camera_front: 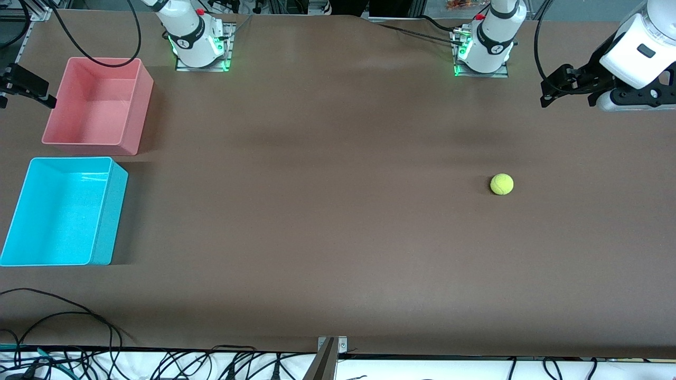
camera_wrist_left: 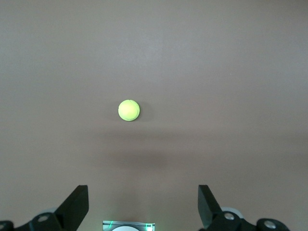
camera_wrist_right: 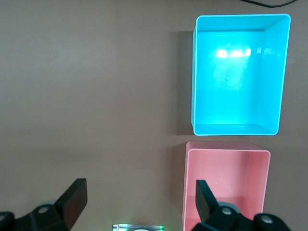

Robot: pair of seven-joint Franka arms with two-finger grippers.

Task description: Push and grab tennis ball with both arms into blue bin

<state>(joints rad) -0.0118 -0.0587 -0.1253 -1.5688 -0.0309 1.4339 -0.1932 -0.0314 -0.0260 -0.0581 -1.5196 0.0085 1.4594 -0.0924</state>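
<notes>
On the brown desk (camera_front: 338,237) the tennis ball (camera_front: 501,184) lies toward the left arm's end, well apart from the blue bin (camera_front: 108,221). Our left claw (camera_wrist_left: 143,204) hangs spread over it (nearer); the right claw (camera_wrist_right: 139,202) waits spread near the bin.

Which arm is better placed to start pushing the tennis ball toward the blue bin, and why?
Probably the left: its open left gripper hangs above the tennis ball at its end of the table. The right gripper, open, is up by the blue bin.

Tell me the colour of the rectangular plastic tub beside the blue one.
Pink, clearest in the right wrist view.
</notes>
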